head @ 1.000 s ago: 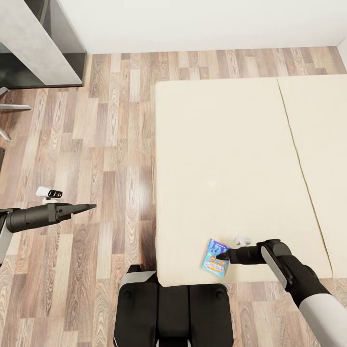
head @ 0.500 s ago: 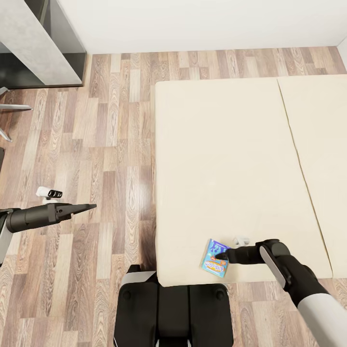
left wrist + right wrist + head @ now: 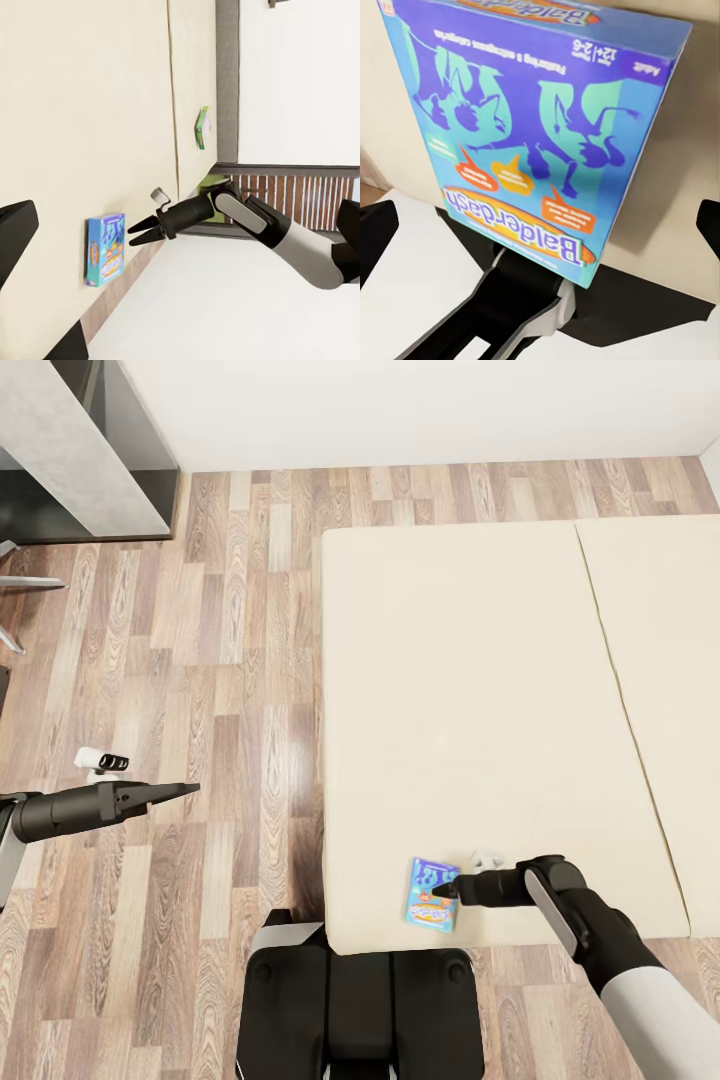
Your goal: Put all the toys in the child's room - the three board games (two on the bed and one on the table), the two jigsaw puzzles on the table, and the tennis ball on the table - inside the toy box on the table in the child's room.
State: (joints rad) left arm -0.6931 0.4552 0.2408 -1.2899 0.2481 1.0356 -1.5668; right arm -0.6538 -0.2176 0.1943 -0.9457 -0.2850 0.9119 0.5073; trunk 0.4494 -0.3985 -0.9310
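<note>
Blue board game (image 3: 432, 894) | near bed (image 3: 470, 690) edge | wood-plank floor (image 3: 200, 690)

There are two board games. One is the blue Balderdash box (image 3: 433, 893), at about 5 o'clock in the head view. The other is a green-and-white box (image 3: 202, 127), seen from the left wrist camera. There is one bed (image 3: 450, 690), and its top has two beige mattress parts (image 3: 660, 660) side by side. There is one grey cabinet (image 3: 70, 450), near 10 o'clock. There are two grippers: the left gripper (image 3: 190, 790) at 8 o'clock and the right gripper (image 3: 452, 887) at 5 o'clock.
</note>
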